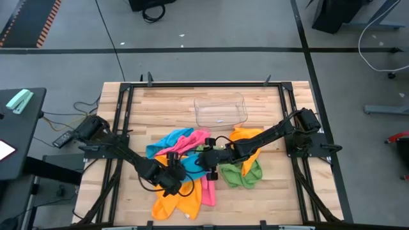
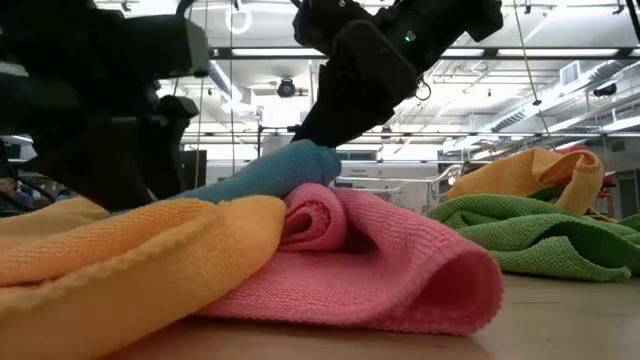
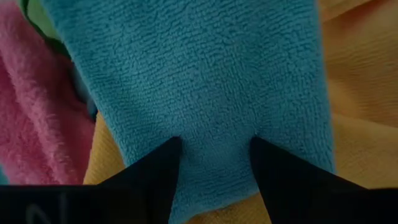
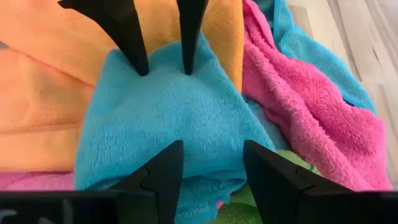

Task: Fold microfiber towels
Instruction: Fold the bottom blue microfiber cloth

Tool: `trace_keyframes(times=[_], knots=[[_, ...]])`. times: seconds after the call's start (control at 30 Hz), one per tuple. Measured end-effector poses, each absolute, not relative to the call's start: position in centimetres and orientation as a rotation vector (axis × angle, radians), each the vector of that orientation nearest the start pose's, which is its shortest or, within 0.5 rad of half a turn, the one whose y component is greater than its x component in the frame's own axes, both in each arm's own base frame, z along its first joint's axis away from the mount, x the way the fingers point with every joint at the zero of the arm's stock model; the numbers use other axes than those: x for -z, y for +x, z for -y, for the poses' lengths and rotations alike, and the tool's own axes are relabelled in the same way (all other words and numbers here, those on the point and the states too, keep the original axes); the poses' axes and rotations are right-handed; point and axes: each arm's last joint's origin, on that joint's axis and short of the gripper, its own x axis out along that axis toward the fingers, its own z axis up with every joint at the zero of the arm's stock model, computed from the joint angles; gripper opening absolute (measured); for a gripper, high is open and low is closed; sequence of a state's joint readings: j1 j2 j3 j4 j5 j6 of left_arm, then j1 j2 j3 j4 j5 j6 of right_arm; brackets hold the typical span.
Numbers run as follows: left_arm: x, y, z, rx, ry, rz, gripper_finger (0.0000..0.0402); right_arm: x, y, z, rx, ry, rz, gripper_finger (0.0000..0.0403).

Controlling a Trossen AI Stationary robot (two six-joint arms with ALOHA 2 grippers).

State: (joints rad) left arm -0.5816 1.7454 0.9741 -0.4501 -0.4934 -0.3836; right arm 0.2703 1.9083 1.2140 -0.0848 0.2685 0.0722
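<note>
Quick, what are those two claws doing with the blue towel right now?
Left claw: open, fingertips pressed on the blue towel.
Right claw: open, astride the same towel, not gripping it.

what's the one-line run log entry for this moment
left tool: open, fingertips on blue towel | right tool: open, at same towel's opposite end | pink towel, orange towel: bunched beneath | fold: not done
</note>
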Motion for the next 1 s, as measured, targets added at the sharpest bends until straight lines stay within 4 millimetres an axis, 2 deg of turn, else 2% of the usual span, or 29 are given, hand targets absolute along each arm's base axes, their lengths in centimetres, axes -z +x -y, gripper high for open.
trace_keyframes(times=[0.13,0.23,0.37,0.47,0.57,0.7,0.83,1.0], knots=[[-15.5,26.9,16.4,-0.093,0.293,-1.004,0.0186,-17.7,38.7,-10.0,0.016,-0.163,-0.761,0.0177],[-15.9,26.6,16.5,-0.083,0.303,-1.003,0.0178,-19.5,38.4,-10.0,0.005,-0.169,-0.71,0.0177],[-17.0,26.3,16.8,-0.067,0.279,-0.963,0.0178,-21.0,38.0,-11.4,-0.057,-0.219,-0.629,0.0177],[-17.9,26.4,17.5,-0.033,0.244,-0.884,0.0184,-21.0,37.8,-13.1,-0.12,-0.275,-0.596,0.0177],[-18.3,26.9,18.2,-0.012,0.199,-0.804,0.0192,-20.6,37.5,-14.0,-0.139,-0.3,-0.601,0.0177],[-17.5,27.8,18.9,-0.011,0.143,-0.748,0.0212,-20.4,37.5,-14.6,-0.132,-0.315,-0.589,0.0177],[-16.9,28.6,19.5,0.007,0.131,-0.695,0.0245,-19.8,37.4,-14.7,-0.064,-0.33,-0.618,0.0177],[-16.6,29.5,20.5,-0.102,0.193,-0.662,0.0268,-20.0,37.3,-14.4,0.096,-0.36,-0.6,0.0177]])
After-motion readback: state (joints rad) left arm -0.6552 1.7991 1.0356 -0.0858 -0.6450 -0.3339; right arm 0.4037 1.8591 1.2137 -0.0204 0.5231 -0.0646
